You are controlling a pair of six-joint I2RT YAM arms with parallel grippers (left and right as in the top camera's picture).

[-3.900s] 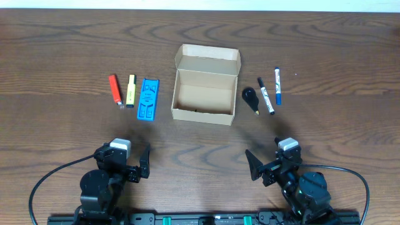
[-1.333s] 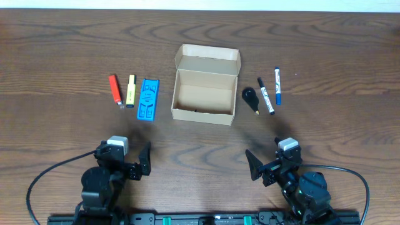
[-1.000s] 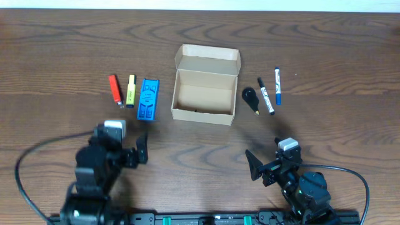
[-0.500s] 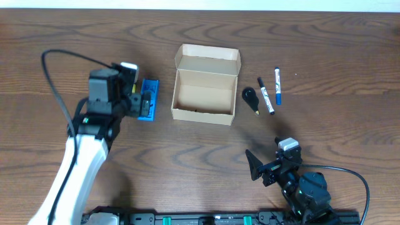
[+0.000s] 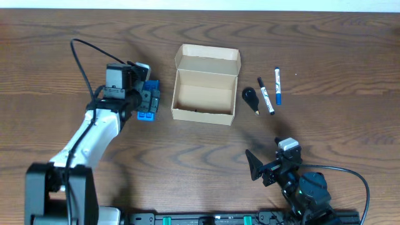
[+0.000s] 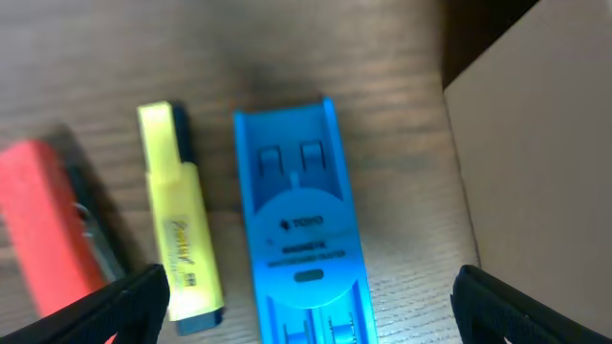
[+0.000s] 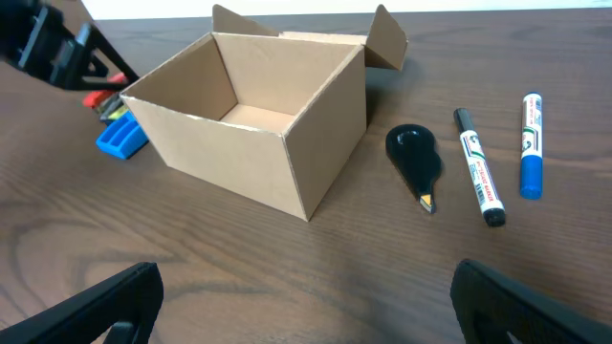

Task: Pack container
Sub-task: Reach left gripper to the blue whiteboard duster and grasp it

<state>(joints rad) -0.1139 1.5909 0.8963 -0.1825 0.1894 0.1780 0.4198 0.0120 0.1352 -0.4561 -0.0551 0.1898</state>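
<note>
Container (image 5: 204,115) sits open at the middle of the counter (image 5: 337,44), just right of the left tool (image 5: 145,100), whose jaws stand apart over the blue case (image 6: 301,239), long axis running near-to-far between them (the right tool (image 5: 274,164), also spread, sits well nearer).

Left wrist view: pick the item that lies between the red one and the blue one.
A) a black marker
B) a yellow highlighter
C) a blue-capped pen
B: the yellow highlighter lies with the red item on one side of it and the blue plastic tool on the other.
</note>
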